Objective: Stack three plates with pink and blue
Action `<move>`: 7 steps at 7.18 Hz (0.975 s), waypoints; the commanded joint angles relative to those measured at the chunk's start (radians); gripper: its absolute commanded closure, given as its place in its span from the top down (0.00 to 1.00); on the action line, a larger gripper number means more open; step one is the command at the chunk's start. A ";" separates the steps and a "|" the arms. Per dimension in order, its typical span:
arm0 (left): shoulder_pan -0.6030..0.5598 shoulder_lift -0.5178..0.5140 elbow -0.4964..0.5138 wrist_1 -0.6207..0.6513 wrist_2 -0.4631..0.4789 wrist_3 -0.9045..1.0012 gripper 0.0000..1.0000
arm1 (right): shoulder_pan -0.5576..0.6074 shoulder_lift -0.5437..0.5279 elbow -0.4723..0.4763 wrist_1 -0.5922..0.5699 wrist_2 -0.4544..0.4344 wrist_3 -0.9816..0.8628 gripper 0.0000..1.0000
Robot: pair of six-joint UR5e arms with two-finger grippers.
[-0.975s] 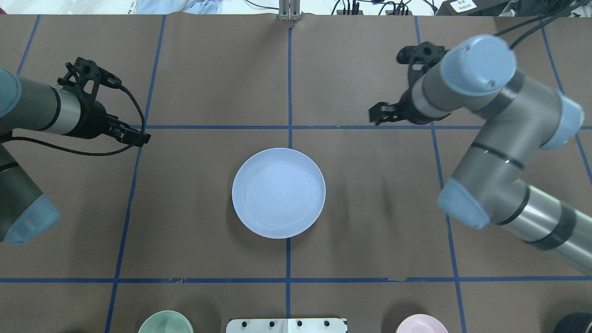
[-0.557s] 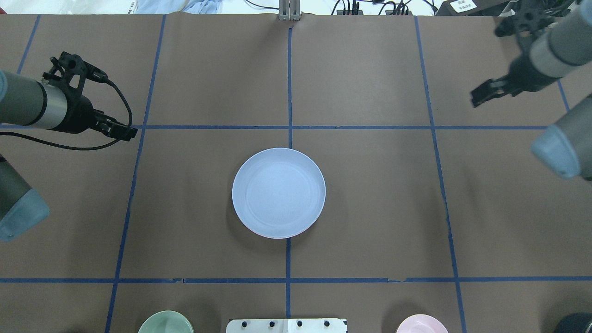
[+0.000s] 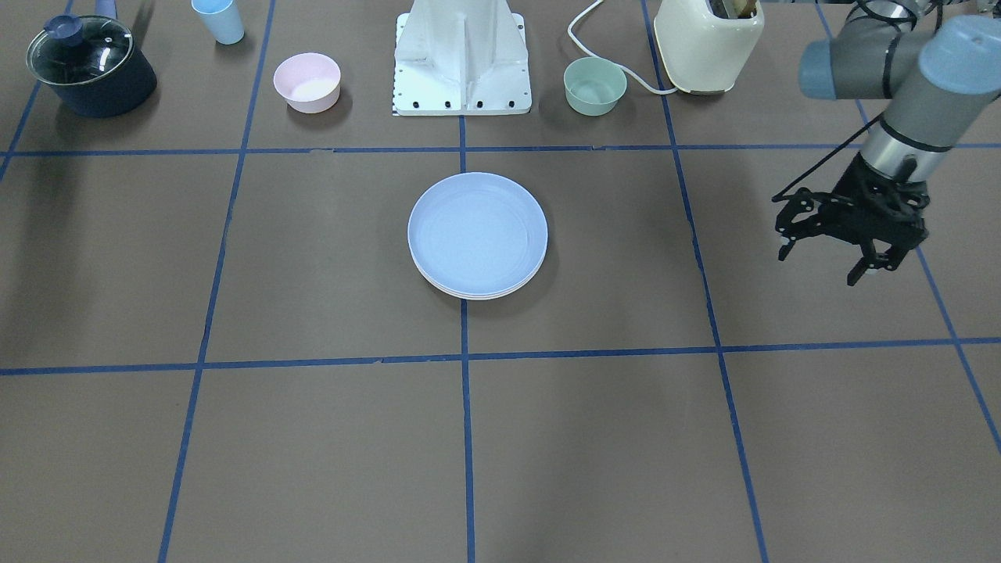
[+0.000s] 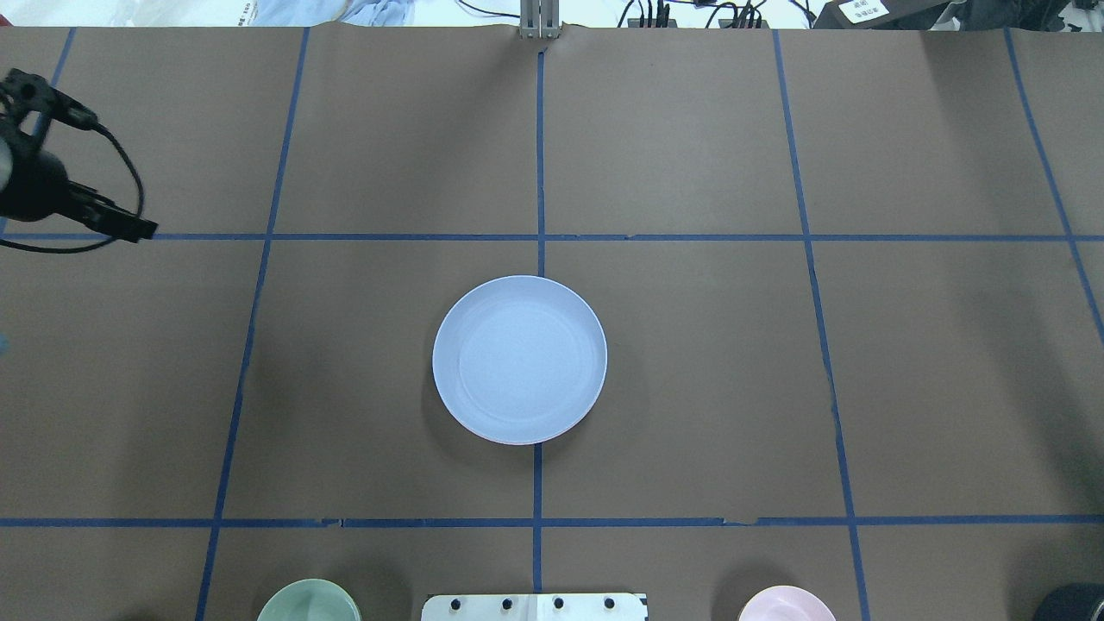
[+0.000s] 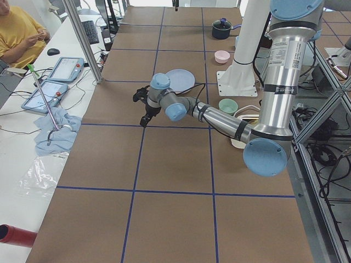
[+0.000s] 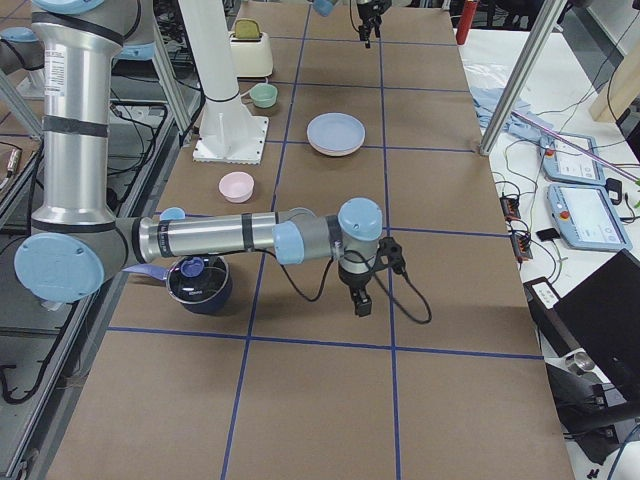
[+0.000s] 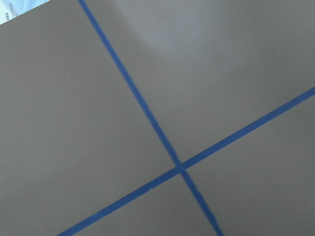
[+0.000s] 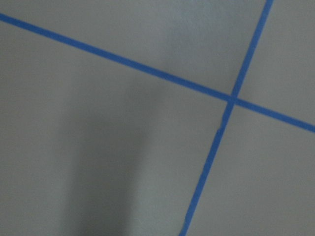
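The light blue plate (image 4: 519,358) lies on top of a stack at the table's middle; it also shows in the front view (image 3: 477,231). Thin pale rims of the plates under it (image 3: 478,296) peek out at its front edge; I cannot tell pink from cream-white there. My left gripper (image 3: 821,266) hangs open and empty well to the stack's side, and sits at the left edge of the overhead view (image 4: 138,230). My right gripper (image 6: 360,300) shows only in the exterior left and right views, low over bare table far from the stack; I cannot tell whether it is open or shut.
Along the robot's side stand a small pink bowl (image 3: 306,80), a green bowl (image 3: 594,84), a blue cup (image 3: 218,19), a dark lidded pot (image 3: 90,66), a cream toaster (image 3: 708,43) and the white robot base (image 3: 461,59). Both wrist views show only brown table and blue tape, but for a bit of white and light blue past the table's edge in the left one.
Both arms have pulled outward from the stack. The right arm has left the overhead view on its right; the left gripper has moved to that view's left edge. The plates have not moved.
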 commanded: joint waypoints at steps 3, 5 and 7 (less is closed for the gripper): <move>-0.427 0.036 0.304 0.085 -0.203 0.568 1.00 | 0.042 -0.068 -0.007 0.029 -0.003 -0.017 1.00; -0.456 0.036 0.299 0.296 -0.200 0.583 1.00 | 0.118 -0.053 0.004 0.019 -0.003 -0.016 1.00; -0.490 0.036 0.293 0.318 -0.201 0.595 1.00 | 0.143 -0.053 0.024 -0.007 -0.005 -0.016 1.00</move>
